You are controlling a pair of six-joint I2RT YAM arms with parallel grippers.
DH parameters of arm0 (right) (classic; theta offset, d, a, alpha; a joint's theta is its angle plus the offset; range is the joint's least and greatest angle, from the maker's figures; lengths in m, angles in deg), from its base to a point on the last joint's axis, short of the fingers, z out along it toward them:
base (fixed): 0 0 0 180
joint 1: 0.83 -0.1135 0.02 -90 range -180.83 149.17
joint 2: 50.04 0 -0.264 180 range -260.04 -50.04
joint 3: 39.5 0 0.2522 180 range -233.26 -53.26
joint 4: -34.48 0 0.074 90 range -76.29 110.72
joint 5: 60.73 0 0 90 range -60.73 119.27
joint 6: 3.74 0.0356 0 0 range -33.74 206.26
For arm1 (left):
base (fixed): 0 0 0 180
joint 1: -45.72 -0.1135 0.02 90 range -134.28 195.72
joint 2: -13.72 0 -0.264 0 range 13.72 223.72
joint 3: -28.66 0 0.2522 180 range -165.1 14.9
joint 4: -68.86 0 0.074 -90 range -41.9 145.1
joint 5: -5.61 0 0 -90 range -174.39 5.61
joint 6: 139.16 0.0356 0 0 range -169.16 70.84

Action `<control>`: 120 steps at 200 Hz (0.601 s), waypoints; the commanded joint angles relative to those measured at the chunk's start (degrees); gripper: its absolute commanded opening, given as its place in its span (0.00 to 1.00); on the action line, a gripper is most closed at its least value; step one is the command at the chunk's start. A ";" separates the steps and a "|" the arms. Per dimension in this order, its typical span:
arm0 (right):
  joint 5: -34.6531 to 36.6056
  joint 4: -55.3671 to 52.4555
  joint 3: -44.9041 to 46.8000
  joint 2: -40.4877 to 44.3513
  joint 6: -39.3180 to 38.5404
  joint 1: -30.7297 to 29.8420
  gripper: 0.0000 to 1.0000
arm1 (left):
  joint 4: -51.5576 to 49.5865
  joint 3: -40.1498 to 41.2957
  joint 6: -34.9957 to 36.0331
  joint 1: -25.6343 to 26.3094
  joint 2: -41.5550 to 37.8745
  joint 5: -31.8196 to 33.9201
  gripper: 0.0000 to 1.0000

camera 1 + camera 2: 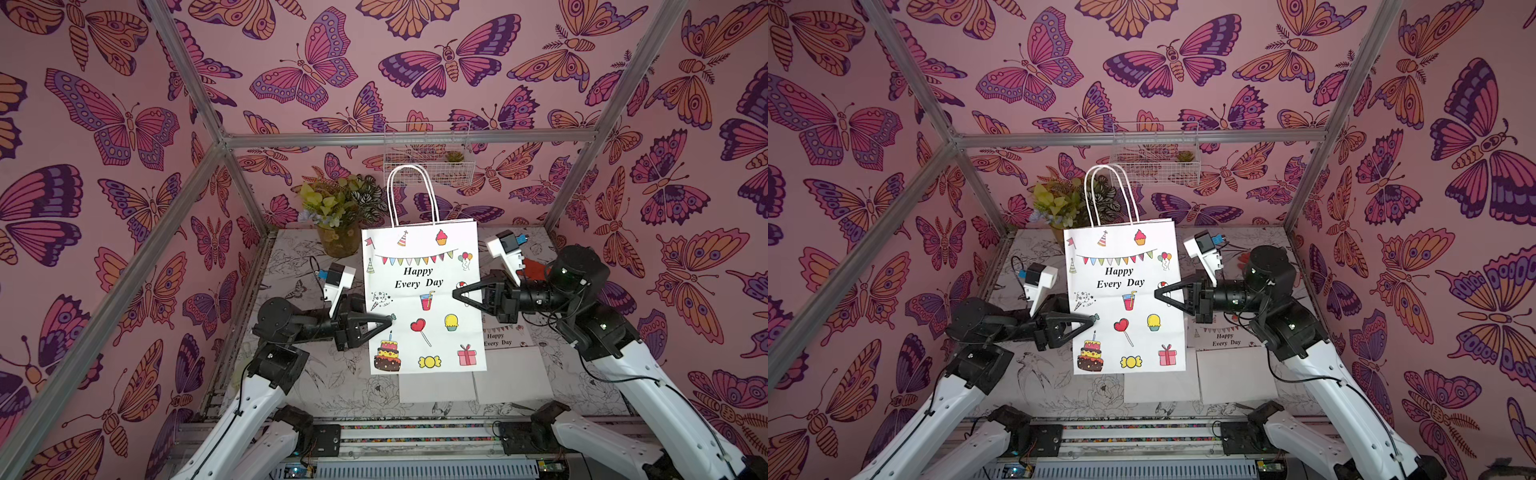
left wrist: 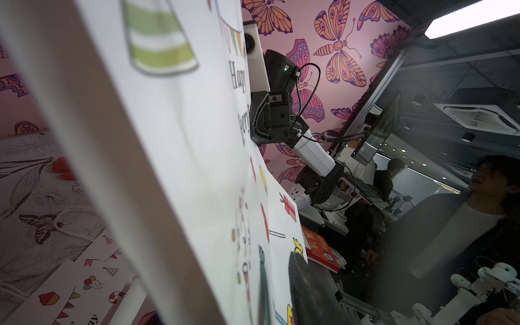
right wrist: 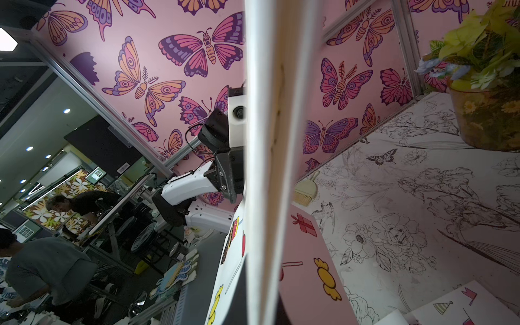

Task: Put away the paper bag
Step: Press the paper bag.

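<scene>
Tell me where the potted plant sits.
In both top views the potted plant stands at the table's far edge, left of centre, behind the paper bag's top left corner and lower left of the wire basket on the back wall.

Robot test cell inside a lab/office.
Alu frame [image 1: 409, 139] w/ butterfly-print panels [image 1: 124, 124] boxes in a flower-sketch worktop [image 1: 332, 386]; left arm [image 1: 232, 415] & right arm [image 1: 648, 382], each w/ a wrist cam [image 1: 338, 278], sit on a base rail [image 1: 415, 432]. Wrist views look past the cell: ppl [image 3: 45, 267] at desks, monitor [image 2: 374, 135], ceiling AC vent [image 2: 478, 118], strip light [image 2: 472, 17], downlights [image 3: 29, 148], more white robot hw [image 2: 498, 275].
</scene>
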State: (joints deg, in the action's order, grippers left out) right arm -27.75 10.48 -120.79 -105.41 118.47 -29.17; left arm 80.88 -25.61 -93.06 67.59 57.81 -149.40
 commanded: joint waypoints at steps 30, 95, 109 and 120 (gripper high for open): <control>1.15 4.04 -0.80 -0.26 1.59 -0.47 0.00 | 0.55 0.96 2.13 -0.25 -0.39 -1.69 0.26; -0.14 -0.63 0.45 2.24 0.33 -0.49 0.38 | -2.68 0.41 4.30 -0.33 -1.27 0.11 0.00; -1.22 -1.59 0.79 2.42 0.49 -0.69 0.44 | -2.71 0.34 4.35 -0.34 -1.29 0.50 0.00; -1.60 -3.09 0.97 2.53 0.07 -1.12 0.47 | -2.72 0.34 4.35 -0.33 -1.30 0.62 0.00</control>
State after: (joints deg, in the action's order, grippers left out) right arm -27.51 9.67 -120.49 -103.82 119.21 -29.45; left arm 78.58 -25.31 -90.06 67.37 57.27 -149.47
